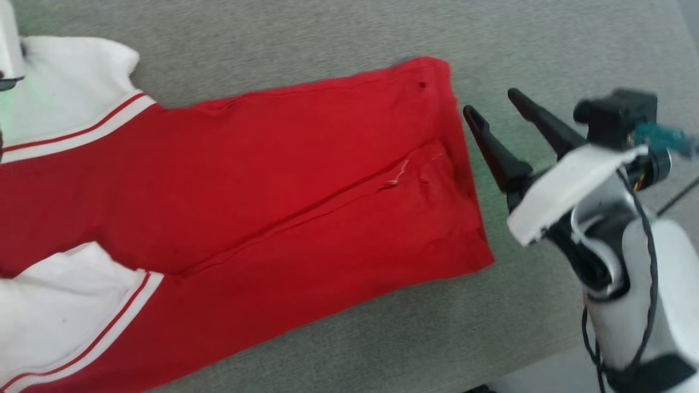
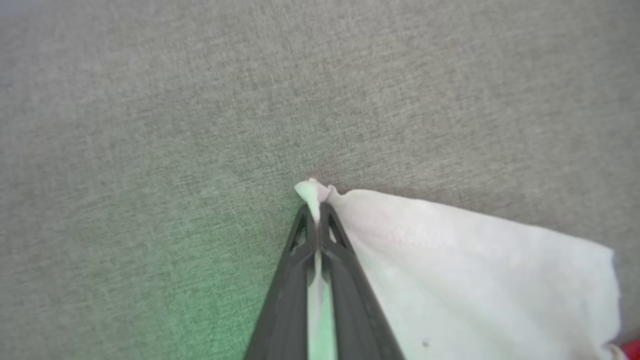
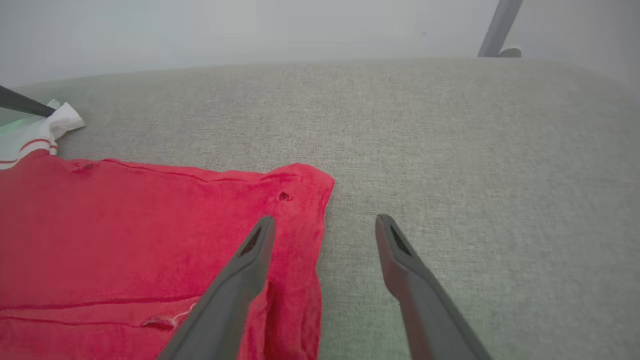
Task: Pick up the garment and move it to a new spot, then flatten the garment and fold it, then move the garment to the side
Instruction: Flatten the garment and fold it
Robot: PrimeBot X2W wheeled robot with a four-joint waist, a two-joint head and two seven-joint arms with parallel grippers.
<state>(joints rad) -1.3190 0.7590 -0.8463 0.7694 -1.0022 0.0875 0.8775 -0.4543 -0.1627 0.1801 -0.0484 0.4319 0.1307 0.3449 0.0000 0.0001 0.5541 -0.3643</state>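
Grey woven surface (image 1: 546,43), pale wall (image 3: 250,30) behind | left gripper (image 2: 317,212) clamped on garment (image 1: 273,180) sleeve | right gripper (image 1: 490,100) wide apart, empty

Garment (image 1: 284,180): lies flat on the surface (image 1: 327,38), sleeves at its left end, hem at its right end.
Left gripper (image 2: 316,212): at the garment's far left sleeve (image 2: 475,270), fingers pinched on the sleeve's corner.
Right gripper (image 1: 491,102): just right of the garment's hem, near its far corner, fingers spread.
Surface: under the garment, bare behind it and to its right.
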